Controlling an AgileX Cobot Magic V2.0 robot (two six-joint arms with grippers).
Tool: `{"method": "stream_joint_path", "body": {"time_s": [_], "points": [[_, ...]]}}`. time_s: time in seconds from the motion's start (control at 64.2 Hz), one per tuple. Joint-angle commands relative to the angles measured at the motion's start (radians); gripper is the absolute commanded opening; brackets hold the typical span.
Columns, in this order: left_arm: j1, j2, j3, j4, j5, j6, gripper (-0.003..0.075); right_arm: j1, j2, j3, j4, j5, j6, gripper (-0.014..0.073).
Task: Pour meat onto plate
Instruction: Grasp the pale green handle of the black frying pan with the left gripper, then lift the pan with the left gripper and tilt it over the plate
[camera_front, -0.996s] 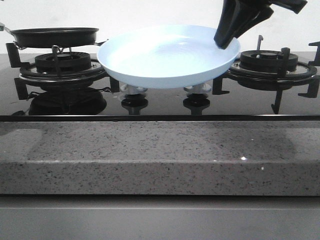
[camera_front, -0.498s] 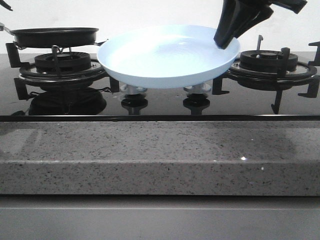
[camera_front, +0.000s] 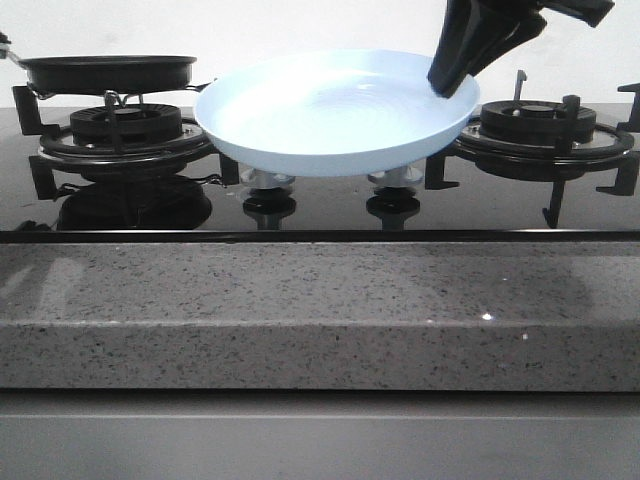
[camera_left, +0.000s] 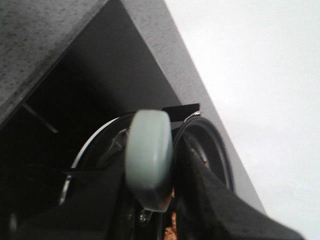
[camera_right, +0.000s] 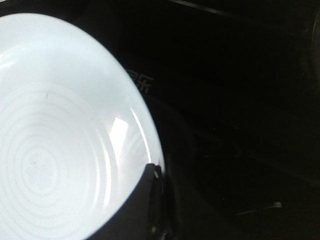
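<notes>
The pale blue plate (camera_front: 330, 110) hangs tilted above the middle of the hob, and nothing lies on it. My right gripper (camera_front: 450, 85) is shut on its right rim; the plate (camera_right: 60, 125) and one finger (camera_right: 135, 215) show in the right wrist view. The black frying pan (camera_front: 110, 72) is over the left burner. My left gripper (camera_left: 155, 200) is shut on the pan's pale green handle (camera_left: 149, 155). A few brown bits of meat (camera_left: 172, 231) show between the fingers; in the front view the pan's wall hides the meat.
The left burner grate (camera_front: 125, 125) lies under the pan and the right burner grate (camera_front: 540, 120) lies beside the plate. Two knobs (camera_front: 268, 185) (camera_front: 393, 182) sit under the plate. The speckled stone counter edge (camera_front: 320, 300) runs along the front.
A dark part of the left arm at the upper left edge has shifted a little. The pan, the plate and the right gripper have not visibly moved.
</notes>
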Motion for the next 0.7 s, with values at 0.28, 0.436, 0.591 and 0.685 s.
{"method": "stream_joint_path", "body": {"time_s": [0.28,0.436,0.591,0.685], "points": [[0.007,-0.050,-0.030,-0.090,0.031,0.025,-0.0020,0.002,-0.051,-0.023,0.026,-0.044,-0.014,-0.0071],[0.037,-0.055,-0.032,-0.299,0.165,0.135,-0.0020,0.002,-0.051,-0.023,0.026,-0.044,-0.014,-0.0071],[0.060,-0.058,-0.032,-0.462,0.296,0.195,-0.0020,0.002,-0.051,-0.023,0.026,-0.044,-0.014,-0.0071],[0.060,-0.075,-0.034,-0.473,0.312,0.203,-0.0020,0.002,-0.051,-0.023,0.026,-0.044,-0.014,-0.0071]]}}
